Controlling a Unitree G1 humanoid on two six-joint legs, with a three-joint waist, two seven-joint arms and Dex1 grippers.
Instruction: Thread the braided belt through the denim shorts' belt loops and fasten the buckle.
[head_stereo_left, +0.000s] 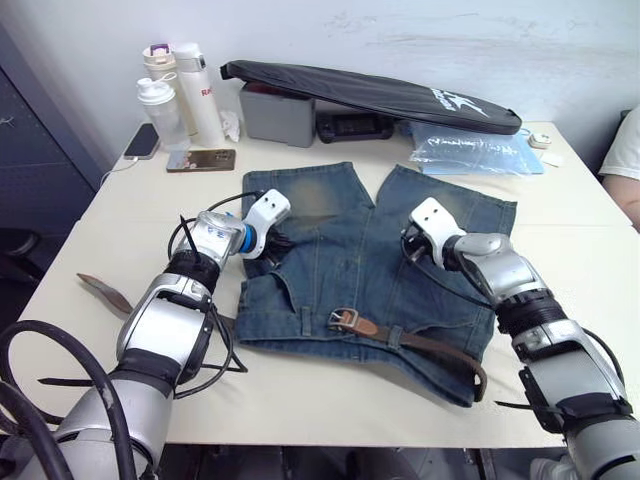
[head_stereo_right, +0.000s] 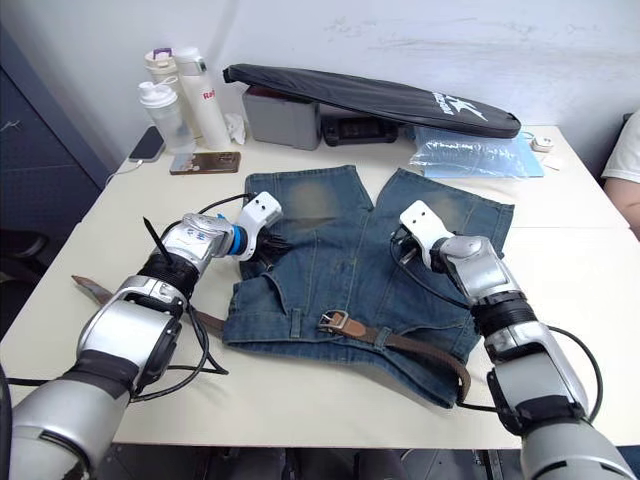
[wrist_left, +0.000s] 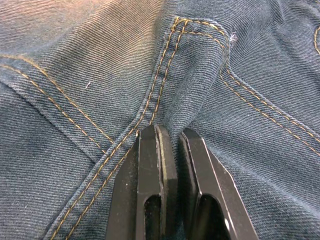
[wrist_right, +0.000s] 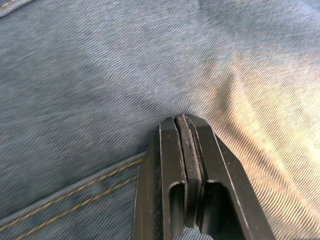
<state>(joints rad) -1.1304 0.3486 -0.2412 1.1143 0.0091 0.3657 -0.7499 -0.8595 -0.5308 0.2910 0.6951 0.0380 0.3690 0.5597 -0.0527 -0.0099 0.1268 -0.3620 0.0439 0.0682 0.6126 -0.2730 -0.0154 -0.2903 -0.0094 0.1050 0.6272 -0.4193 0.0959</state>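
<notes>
Left eye view: both hands pinch the shorts (head_stereo_left: 370, 260), left hand (head_stereo_left: 277, 243) at a seam fold, right hand (head_stereo_left: 408, 243) shut on cloth. The belt (head_stereo_left: 420, 343) lies crosswise on the near side of both hands along the waistband, nearer the right.

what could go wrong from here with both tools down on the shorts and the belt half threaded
1. The left tool looks pinched on a fold of the faded blue denim shorts; lifting could bunch the waistband and shift the loops.
2. The dark-brown braided belt lies loosely along the waistband, its silver rectangular buckle unfastened; dragging the shorts may pull it back out.
3. The right tool is shut against the cloth and may snag it.
</notes>
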